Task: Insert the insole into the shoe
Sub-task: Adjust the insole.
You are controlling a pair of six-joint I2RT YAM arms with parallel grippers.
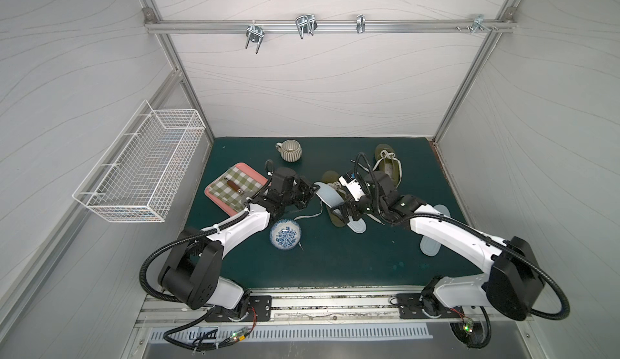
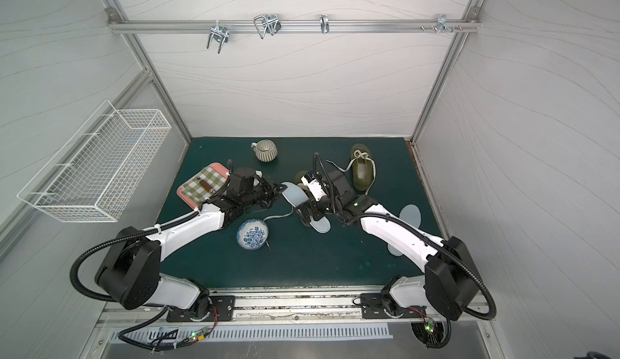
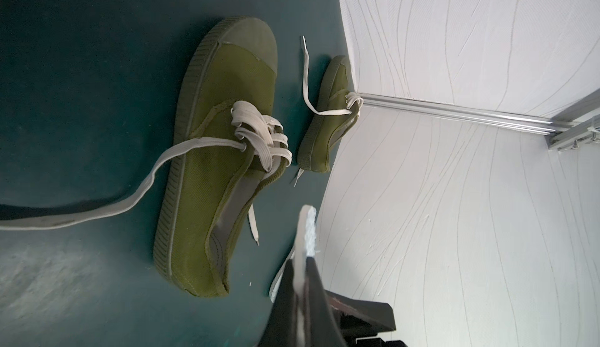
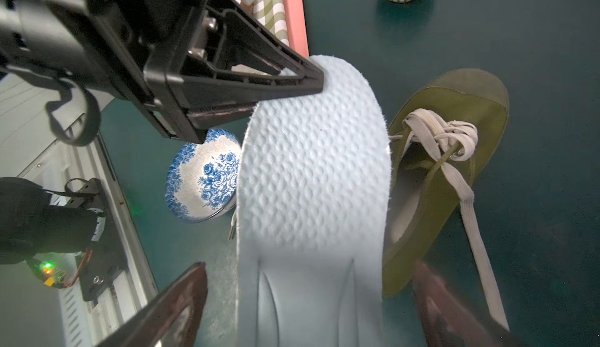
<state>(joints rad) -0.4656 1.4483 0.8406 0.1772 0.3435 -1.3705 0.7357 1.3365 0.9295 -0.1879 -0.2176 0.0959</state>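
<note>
Insole point(image 4: 311, 173), pale blue, is held up above the olive shoe point(image 4: 448, 154) on the bench point(image 4: 535, 69), its toe end clamped in the left end effector point(image 3: 302, 270). The right end effector point(image 4: 310, 266) stands apart, clear of both edges. The insole's heel end is cut off in the right wrist view, and contact with the shoe cannot be told.

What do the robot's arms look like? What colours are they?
The left arm and right arm have white shells with chunky black joints. A ribbed black cable loops along each. The left gripper and right gripper are black, with long pointed fingers padded in dark reddish-brown.
</note>
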